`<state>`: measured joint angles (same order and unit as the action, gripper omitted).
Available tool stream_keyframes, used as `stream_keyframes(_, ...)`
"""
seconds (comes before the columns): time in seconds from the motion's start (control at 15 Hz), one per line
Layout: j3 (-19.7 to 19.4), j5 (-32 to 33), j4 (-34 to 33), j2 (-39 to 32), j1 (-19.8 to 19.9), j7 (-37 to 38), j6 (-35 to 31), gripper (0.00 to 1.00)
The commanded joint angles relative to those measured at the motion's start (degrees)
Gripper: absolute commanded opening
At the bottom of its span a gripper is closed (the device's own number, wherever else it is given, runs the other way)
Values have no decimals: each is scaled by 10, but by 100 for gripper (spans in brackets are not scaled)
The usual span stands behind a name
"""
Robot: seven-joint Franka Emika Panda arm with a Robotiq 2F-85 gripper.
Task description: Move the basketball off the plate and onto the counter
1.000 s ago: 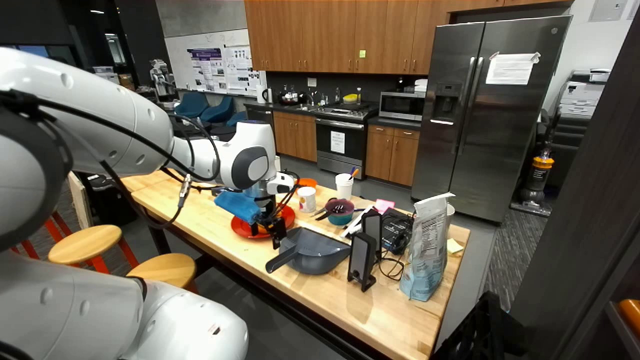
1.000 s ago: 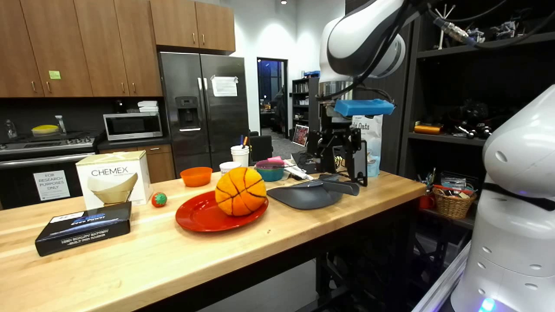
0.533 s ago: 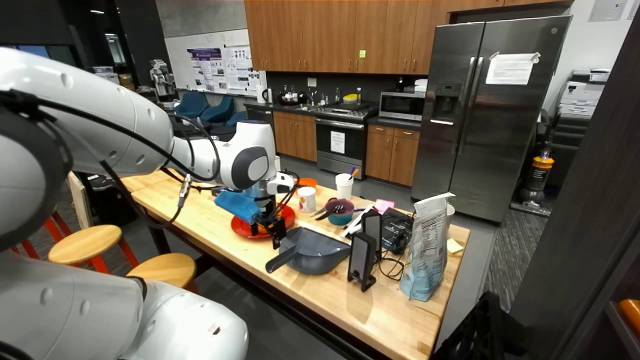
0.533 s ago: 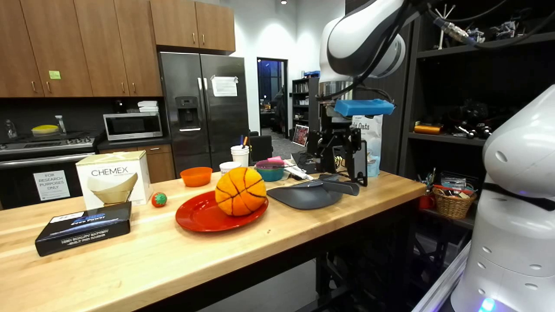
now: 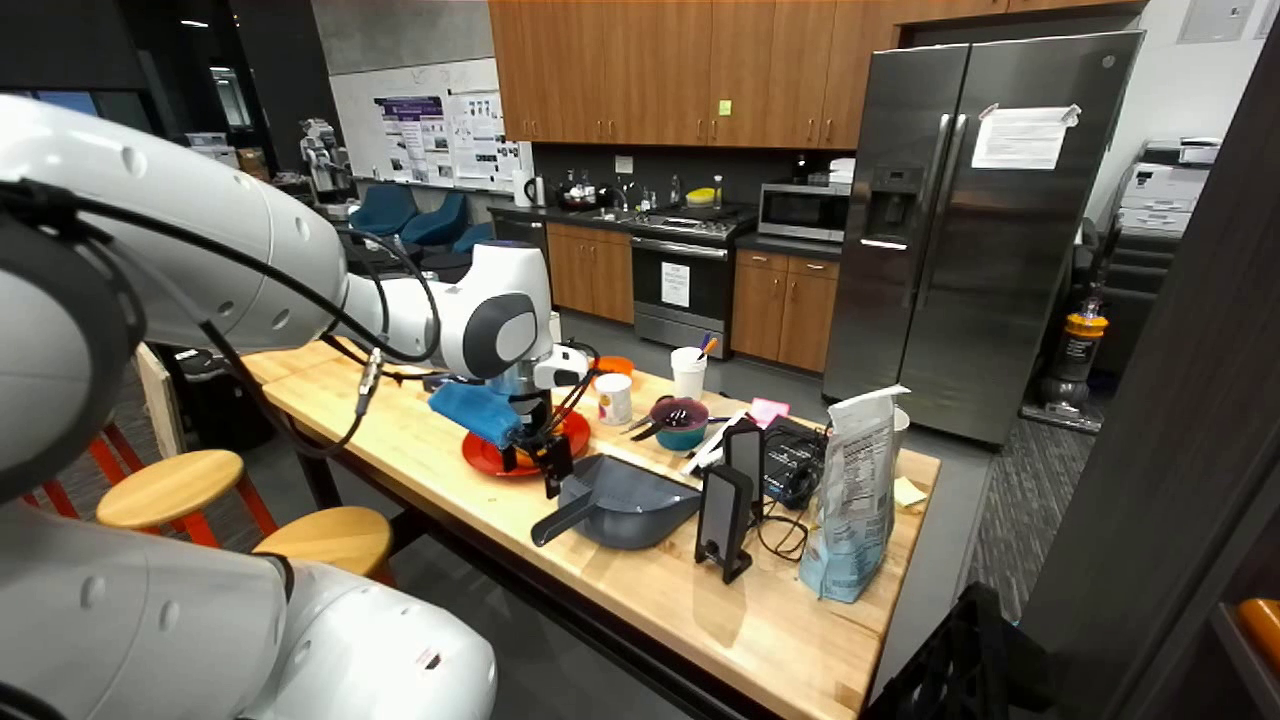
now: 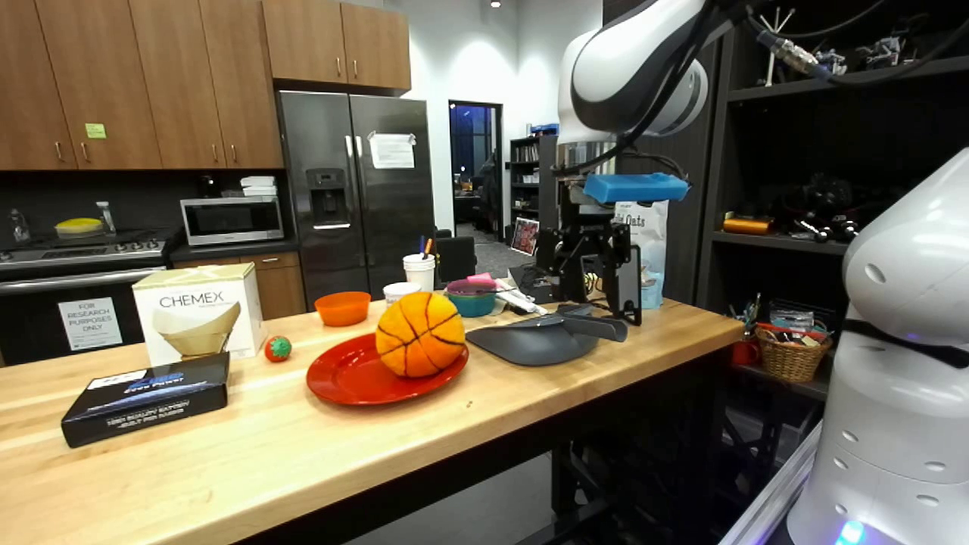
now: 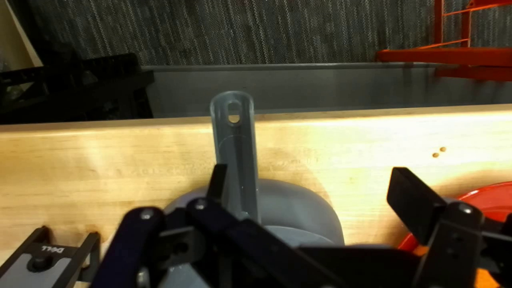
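Observation:
The basketball (image 6: 421, 334), orange with black lines, rests on the right part of the red plate (image 6: 344, 378) in an exterior view. The plate stands on the light-wood counter (image 6: 265, 454). My gripper (image 6: 594, 299) is open and empty, to the right of the ball and apart from it, above the dustpan. In an exterior view, my gripper (image 5: 533, 472) and arm hide most of the ball, and part of the plate (image 5: 482, 458) shows. In the wrist view, the fingers (image 7: 310, 176) are wide apart; the plate's edge (image 7: 494, 198) and a bit of the ball (image 7: 485, 279) show at the right.
A dark grey dustpan (image 6: 534, 344) lies beside the plate, its handle (image 7: 236, 160) toward the counter's edge. Speakers (image 5: 722, 520) and a food bag (image 5: 855, 500) stand beyond it. An orange bowl (image 6: 343, 309), toy strawberry (image 6: 278, 348), Chemex box (image 6: 198, 310) and black box (image 6: 147, 397) are around the plate.

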<state>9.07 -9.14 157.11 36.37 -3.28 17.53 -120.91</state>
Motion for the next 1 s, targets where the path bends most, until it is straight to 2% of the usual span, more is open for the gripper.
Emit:
stream_keyframes(0.0,-2,1,-1,0,-1,1,1,100)
stream_keyframes(0.93,-1,17,-23,-19,6,-2,2,100)
